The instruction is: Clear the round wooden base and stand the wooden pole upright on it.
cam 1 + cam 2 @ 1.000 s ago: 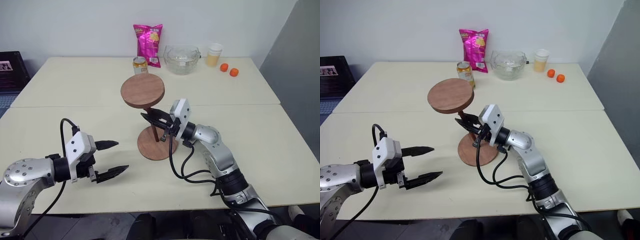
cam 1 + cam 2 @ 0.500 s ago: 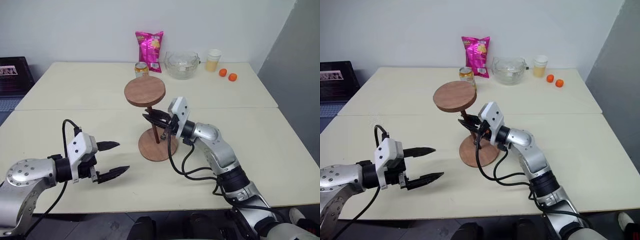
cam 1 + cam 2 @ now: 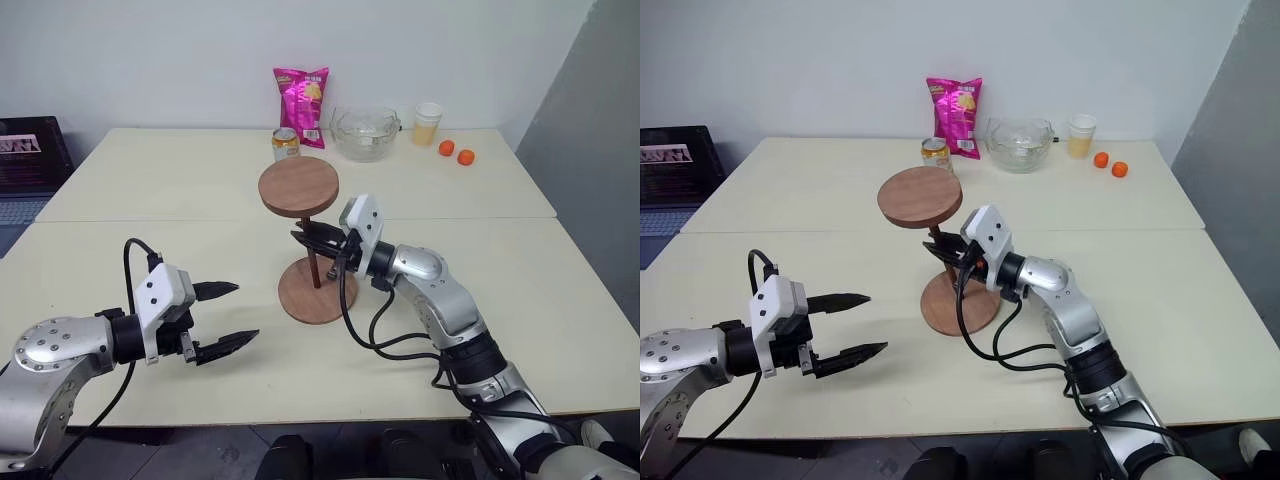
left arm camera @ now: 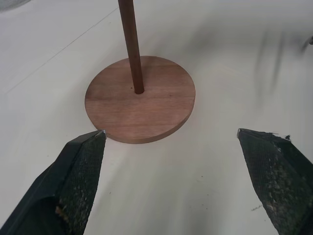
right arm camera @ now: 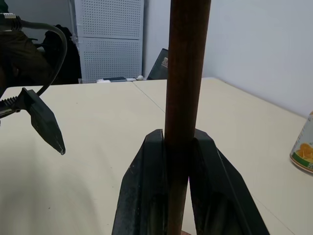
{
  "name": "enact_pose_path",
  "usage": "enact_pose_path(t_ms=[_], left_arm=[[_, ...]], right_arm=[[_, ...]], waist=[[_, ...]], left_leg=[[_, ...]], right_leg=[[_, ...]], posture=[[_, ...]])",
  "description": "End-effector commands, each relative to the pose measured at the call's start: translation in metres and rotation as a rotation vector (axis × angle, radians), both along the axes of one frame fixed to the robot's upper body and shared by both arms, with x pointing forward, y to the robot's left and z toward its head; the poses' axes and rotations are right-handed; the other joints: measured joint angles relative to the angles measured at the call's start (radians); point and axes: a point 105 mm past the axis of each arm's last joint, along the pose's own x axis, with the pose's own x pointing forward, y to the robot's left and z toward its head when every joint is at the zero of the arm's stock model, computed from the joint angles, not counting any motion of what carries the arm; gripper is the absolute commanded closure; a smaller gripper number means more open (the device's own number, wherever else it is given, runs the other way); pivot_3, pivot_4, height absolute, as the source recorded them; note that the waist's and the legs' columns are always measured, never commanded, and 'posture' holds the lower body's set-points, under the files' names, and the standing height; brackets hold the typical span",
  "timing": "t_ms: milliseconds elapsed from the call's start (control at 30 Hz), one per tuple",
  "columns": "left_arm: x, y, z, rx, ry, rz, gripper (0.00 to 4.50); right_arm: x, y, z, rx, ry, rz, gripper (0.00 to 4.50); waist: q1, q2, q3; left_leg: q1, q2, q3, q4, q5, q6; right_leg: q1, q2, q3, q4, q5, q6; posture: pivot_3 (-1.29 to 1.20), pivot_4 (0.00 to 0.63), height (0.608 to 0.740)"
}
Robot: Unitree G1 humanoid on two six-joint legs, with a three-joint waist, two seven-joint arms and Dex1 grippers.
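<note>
We see the wooden pole [image 3: 315, 268] standing upright with its lower end in the centre hole of the round wooden base [image 3: 318, 292], which lies flat near the middle of the worktop [image 3: 560, 290]. The disc fixed to the pole's upper end sits level above it.

Our right hand [image 3: 312, 238] reaches in from the right and pinches the pole partway up, below the top disc; in the right wrist view its two fingers [image 5: 142, 196] press against either side of the rod.

Our left hand [image 3: 228, 317] hovers above the worktop well to the left of the base, its fingers spread wide and holding nothing. From its wrist camera the base lies ahead between the fingertips, with bare worktop all round its rim.

Along the far edge stand a pink snack bag [image 3: 301, 92], a can [image 3: 286, 143], a glass bowl [image 3: 366, 132], a cup [image 3: 428, 121] and two small oranges [image 3: 455, 152], all well apart from the base. The near edge in front of the base is open.
</note>
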Motion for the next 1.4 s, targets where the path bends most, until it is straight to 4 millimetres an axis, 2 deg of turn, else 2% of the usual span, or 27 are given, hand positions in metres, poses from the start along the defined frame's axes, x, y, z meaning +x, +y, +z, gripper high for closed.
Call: enact_pose_path(t_ms=[33,400,467,533,567,700,800,933,1067,1200,1400], left_arm=[[0.000,-0.004,0.007,0.001,-0.043,-0.020,0.00],[0.002,-0.005,0.007,0.002,-0.047,-0.021,0.00],[0.002,-0.005,0.007,0.000,-0.048,-0.020,0.00],[0.002,-0.005,0.007,0.000,-0.048,-0.020,0.00],[0.002,-0.005,0.007,0.000,-0.048,-0.020,0.00],[0.002,-0.005,0.007,0.000,-0.050,-0.021,0.00],[0.002,-0.005,0.008,0.000,-0.052,-0.022,0.00],[0.003,-0.006,0.010,-0.012,-0.063,-0.019,0.00],[0.009,-0.007,0.019,-0.042,-0.105,-0.001,0.00],[0.019,-0.004,0.023,-0.015,-0.142,0.052,0.00],[0.022,-0.001,0.014,0.085,-0.145,0.085,0.00]], right_arm=[[0.008,-0.021,-0.087,-0.245,0.270,-0.097,4.26],[0.004,-0.015,-0.061,-0.170,0.176,-0.065,4.26],[0.003,-0.014,-0.054,-0.148,0.156,-0.060,3.55],[0.002,-0.014,-0.049,-0.128,0.152,-0.055,3.05],[0.002,-0.014,-0.048,-0.128,0.145,-0.048,2.79],[-0.001,-0.014,-0.045,-0.111,0.140,-0.038,1.83],[-0.005,-0.014,-0.043,-0.107,0.141,-0.019,1.17],[-0.009,-0.016,-0.043,-0.111,0.135,-0.001,0.06],[-0.011,-0.022,-0.037,-0.127,0.106,0.014,0.01],[-0.013,-0.036,-0.029,-0.157,0.063,0.020,0.01],[-0.020,-0.074,-0.015,-0.240,0.023,0.023,0.01]], waist=[[0.000,0.000,0.000],[0.001,0.000,0.000],[0.003,-0.001,0.000],[0.008,-0.005,0.005],[0.010,-0.009,0.008],[0.000,-0.009,0.014],[-0.006,-0.008,0.014],[-0.006,-0.008,0.014],[-0.006,-0.009,0.014],[-0.003,-0.009,0.014],[-0.004,-0.010,0.017]], left_leg=[[0.000,0.000,0.000,0.000,0.000,0.000],[0.002,0.000,0.000,-0.009,0.000,0.000],[0.003,0.000,0.000,-0.012,0.000,0.000],[0.003,0.000,0.000,-0.013,0.000,0.000],[0.000,0.000,0.000,-0.013,0.000,0.000],[-0.021,0.000,0.002,-0.011,0.002,-0.002],[-0.022,0.001,0.002,-0.013,0.002,-0.003],[-0.022,0.001,0.002,-0.013,0.002,-0.003],[-0.022,0.000,0.001,-0.012,0.002,-0.002],[-0.021,0.000,0.001,-0.012,0.002,-0.002],[-0.021,-0.001,0.001,-0.012,0.002,-0.002]], right_leg=[[0.000,0.000,0.000,0.000,0.000,0.000],[0.000,-0.001,0.000,-0.005,-0.001,0.000],[0.000,-0.001,0.000,-0.006,-0.001,-0.001],[0.000,0.000,-0.001,-0.007,-0.001,-0.003],[0.000,0.000,-0.001,-0.006,-0.001,-0.004],[-0.020,0.000,0.001,0.000,0.001,-0.002],[-0.022,0.000,-0.001,-0.001,-0.001,-0.003],[-0.021,0.000,-0.001,-0.002,-0.002,-0.003],[-0.020,0.000,-0.001,-0.002,-0.001,-0.003],[-0.019,0.000,-0.001,-0.001,-0.001,-0.002],[-0.020,0.000,-0.001,-0.001,-0.001,-0.002]], posture=[[0.00,0.150,0.740],[0.00,0.150,0.740],[0.00,0.150,0.740],[0.00,0.150,0.740],[0.00,0.150,0.740],[0.00,0.150,0.740],[0.00,0.150,0.740],[0.00,0.150,0.740],[0.00,0.150,0.740],[0.00,0.150,0.740],[0.00,0.150,0.740]])
